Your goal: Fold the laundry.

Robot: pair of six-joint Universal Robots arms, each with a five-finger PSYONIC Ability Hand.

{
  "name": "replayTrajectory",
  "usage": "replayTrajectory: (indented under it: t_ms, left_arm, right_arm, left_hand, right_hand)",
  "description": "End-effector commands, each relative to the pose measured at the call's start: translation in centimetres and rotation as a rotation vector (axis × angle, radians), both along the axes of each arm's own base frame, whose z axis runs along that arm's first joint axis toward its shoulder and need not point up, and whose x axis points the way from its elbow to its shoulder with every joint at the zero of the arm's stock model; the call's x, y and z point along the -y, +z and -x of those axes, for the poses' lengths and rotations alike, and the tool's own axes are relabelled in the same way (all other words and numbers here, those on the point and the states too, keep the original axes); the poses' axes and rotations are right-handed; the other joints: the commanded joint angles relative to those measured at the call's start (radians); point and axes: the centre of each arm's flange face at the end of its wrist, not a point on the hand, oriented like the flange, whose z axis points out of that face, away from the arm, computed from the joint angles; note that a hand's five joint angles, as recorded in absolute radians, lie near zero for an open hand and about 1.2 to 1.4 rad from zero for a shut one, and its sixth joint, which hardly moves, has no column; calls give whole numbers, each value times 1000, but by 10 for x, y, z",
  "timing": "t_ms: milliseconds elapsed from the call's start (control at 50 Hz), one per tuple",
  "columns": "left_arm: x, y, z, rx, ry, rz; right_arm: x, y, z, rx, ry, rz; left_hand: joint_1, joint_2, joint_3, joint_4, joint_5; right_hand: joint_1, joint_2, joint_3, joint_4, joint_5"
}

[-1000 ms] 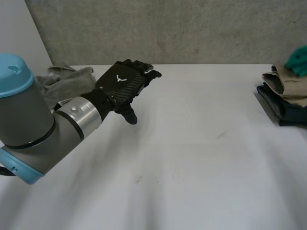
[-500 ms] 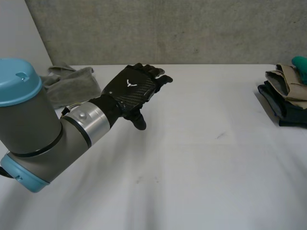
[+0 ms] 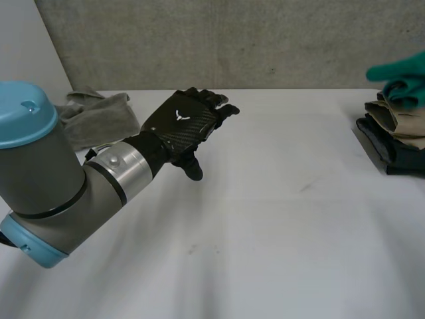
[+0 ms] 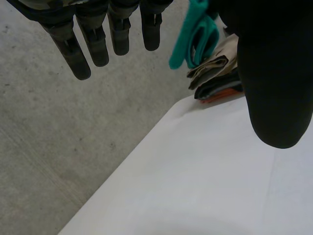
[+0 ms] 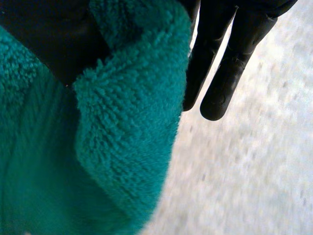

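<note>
My left hand [image 3: 186, 125] hovers open over the middle of the white table [image 3: 265, 219], fingers straight and holding nothing. Its fingers [image 4: 83, 46] and thumb [image 4: 274, 73] are spread apart in the left wrist view. A teal fleece cloth [image 3: 402, 74] hangs in the air over a stack of folded clothes [image 3: 395, 136] at the table's right edge. My right hand [image 5: 220, 63] is shut on that teal cloth [image 5: 112, 142], which bunches against its palm. The teal cloth [image 4: 195, 34] and the stack [image 4: 215, 78] lie beyond my left hand's fingertips.
A crumpled grey cloth [image 3: 93, 114] lies at the table's far left corner, behind my left arm [image 3: 60, 179]. A concrete wall [image 3: 232, 40] rises just past the table's far edge.
The teal cloth has come further in from the right, over the folded stack. My left hand shifted slightly right early on and has since held still, open.
</note>
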Motion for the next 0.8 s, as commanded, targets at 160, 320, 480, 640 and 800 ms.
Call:
replayTrajectory:
  t_ms: [160,320,480,640,800]
  left_arm:
    - [0,-8,-1,12,1,-22]
    - [-1,-6,0,8,-2,-15]
    - [-5,-4,3,6,-14,-10]
    - [-7,0,5,-1,-22,0]
    - [-3,5,1,-29,-4,-9]
  right_arm:
    - [-14,-71,67,-122,-118,-145]
    - [-27,-67,65,-121,-130,-166]
    - [-55,-48,65,-69,-169,-241]
    - [-93,-15,109,36,-304,-407]
    - [-122,34,191,42,-644,-512]
  left_hand:
    - [17,7,1,5,-11]
    - [17,7,1,5,-11]
    - [17,7,1,5,-11]
    - [17,7,1,5,-11]
    - [17,7,1,5,-11]
  right_hand:
    - [471,229,208,206,246]
    - [471,229,208,206,246]
    - [-751,-993,-1014,-1015,-976]
    - [-751,-993,-1014,-1015,-976]
    - [-751,-993,-1014,-1015,-976]
